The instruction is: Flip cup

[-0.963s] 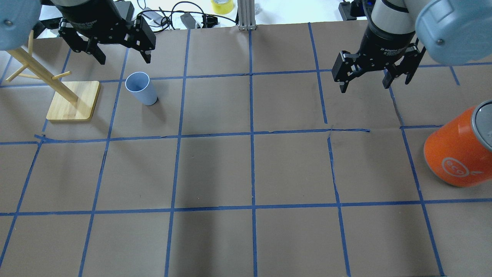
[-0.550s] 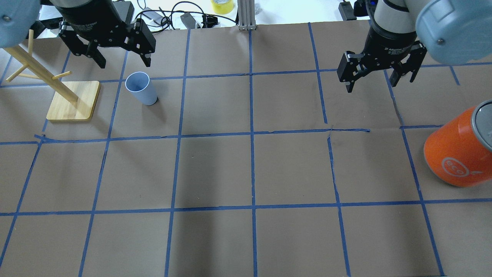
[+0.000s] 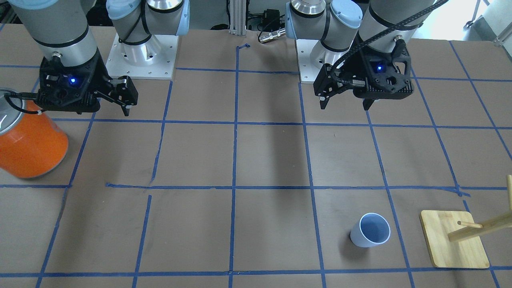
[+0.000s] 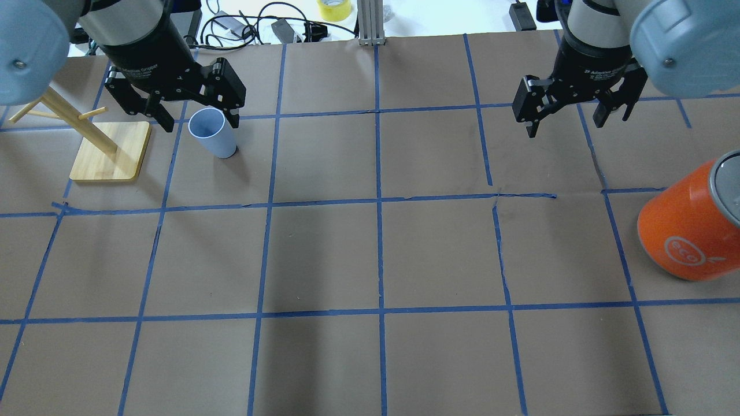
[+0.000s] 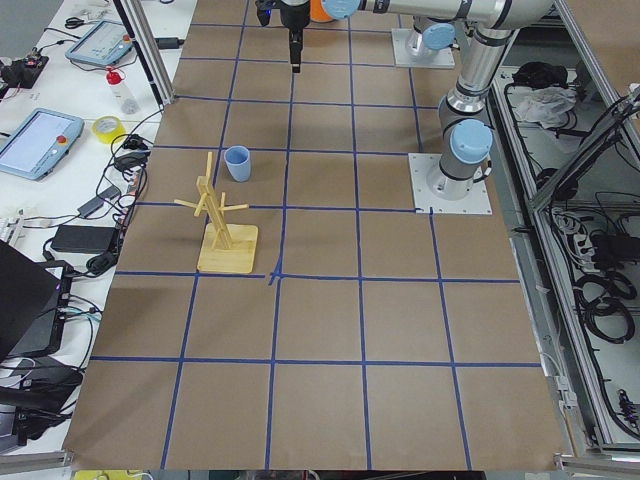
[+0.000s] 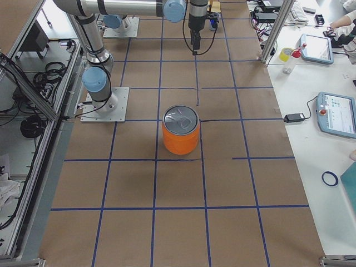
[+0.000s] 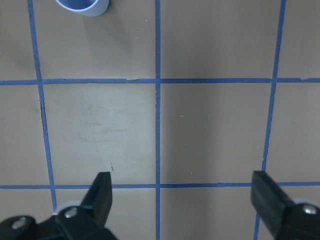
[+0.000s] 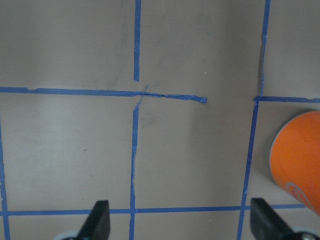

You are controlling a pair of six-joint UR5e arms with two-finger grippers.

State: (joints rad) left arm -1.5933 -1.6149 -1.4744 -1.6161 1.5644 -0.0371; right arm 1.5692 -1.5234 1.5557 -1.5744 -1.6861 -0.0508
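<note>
The pale lavender-blue cup (image 4: pixel 212 133) stands upright, rim up, on the brown paper at the far left; it also shows in the front view (image 3: pixel 371 235), the left side view (image 5: pixel 237 162), and at the top edge of the left wrist view (image 7: pixel 82 6). My left gripper (image 4: pixel 199 118) is open and empty, held high above the table, short of the cup on the robot's side (image 3: pixel 345 105) (image 7: pixel 182 187). My right gripper (image 4: pixel 565 126) is open and empty, high over the far right (image 8: pixel 180 215).
A large orange canister with a silver top (image 4: pixel 688 225) stands at the right edge (image 3: pixel 30 140) (image 6: pixel 180 130). A wooden peg rack on a square base (image 4: pixel 110 151) stands just left of the cup (image 3: pixel 454 240). Cables and a yellow tape roll (image 4: pixel 334 8) lie beyond the far edge.
In the overhead view my left gripper has moved down and right, so that it now overlaps the cup's rim. My right gripper has shifted slightly right. The cup has not moved.
</note>
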